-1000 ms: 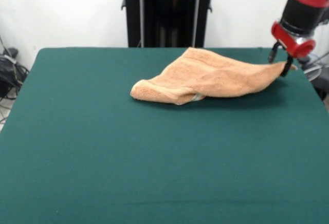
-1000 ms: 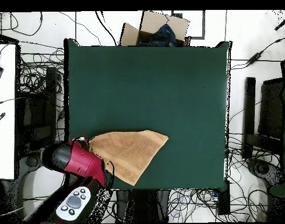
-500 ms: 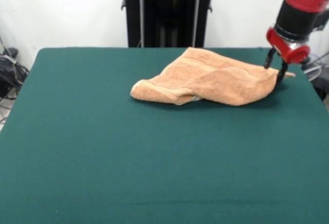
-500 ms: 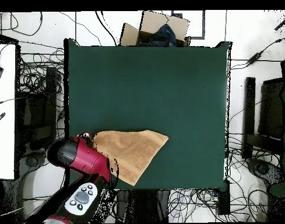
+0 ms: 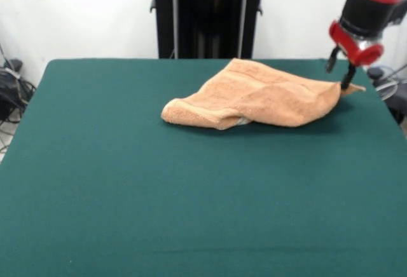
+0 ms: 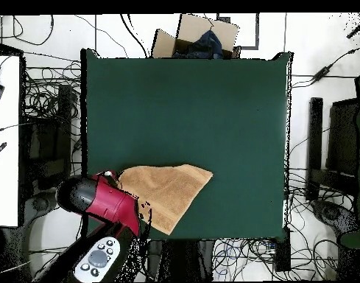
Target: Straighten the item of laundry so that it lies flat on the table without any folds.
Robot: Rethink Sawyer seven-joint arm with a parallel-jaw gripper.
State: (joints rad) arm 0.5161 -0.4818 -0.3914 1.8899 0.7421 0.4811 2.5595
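The peach-orange towel [image 5: 257, 96] lies rumpled and folded over itself on the green table [image 5: 191, 194], toward its far side and off to the right as I see it from across the table. One corner stretches out to a point near the right edge. The gripper [image 5: 340, 74] hangs right over that corner, its dark fingers [image 5: 347, 77] spread a little apart, one tip just at the cloth; I cannot tell whether it touches. From above, the red arm [image 6: 101, 203] covers that end of the towel [image 6: 168, 191].

The red and black arm [image 5: 372, 0] comes down at the front view's two o'clock. Its gripper [image 5: 339, 74] points downward, its two dark fingers [image 5: 348, 76] spread apart.
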